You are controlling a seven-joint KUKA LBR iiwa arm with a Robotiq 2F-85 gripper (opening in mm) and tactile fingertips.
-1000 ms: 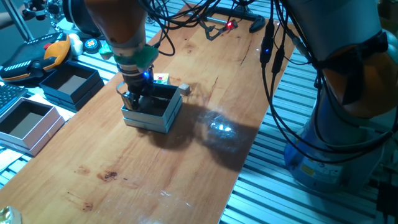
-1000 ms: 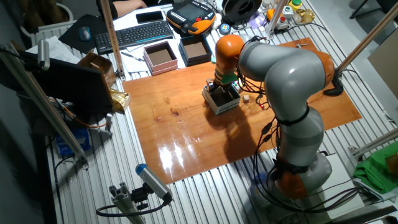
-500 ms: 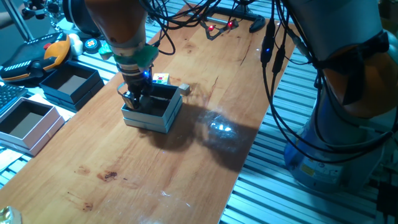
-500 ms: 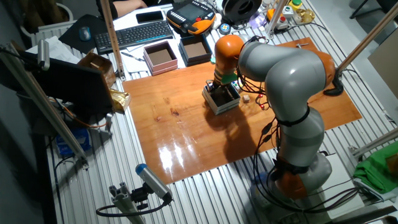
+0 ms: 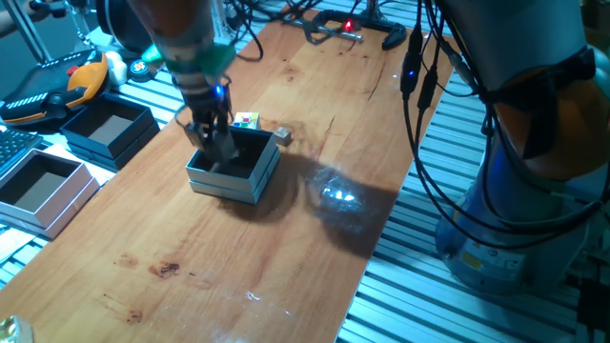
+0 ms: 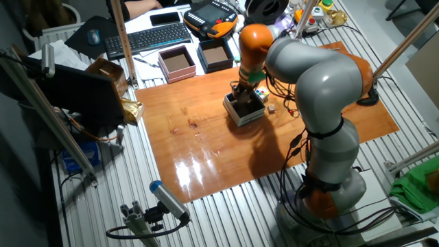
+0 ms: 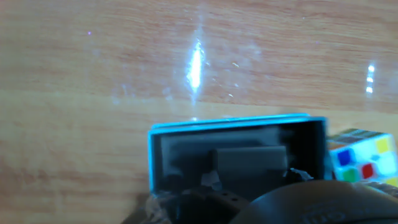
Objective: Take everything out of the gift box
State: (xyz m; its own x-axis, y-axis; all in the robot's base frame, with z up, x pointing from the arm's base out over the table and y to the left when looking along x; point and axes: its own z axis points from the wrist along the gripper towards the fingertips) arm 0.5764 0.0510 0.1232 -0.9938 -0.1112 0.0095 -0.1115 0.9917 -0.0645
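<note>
The gift box stands on the wooden table, and it also shows in the other fixed view and the hand view. My gripper hangs just above its dark inside, fingers fairly wide apart. In the hand view a plain grey cube sits between my fingertips, over the box's inside. The multicoloured puzzle cube lies on the table right behind the box, and shows at the hand view's right edge. The tiny pale grey block lies on the table beside it.
A dark navy box and a larger white box with a brown inside stand off the table's left side. An orange and black pendant lies behind them. Cables cross the far end of the table.
My gripper stayed low inside the gift box, then rose a little. The box, the puzzle cube and the tiny block have not moved.
</note>
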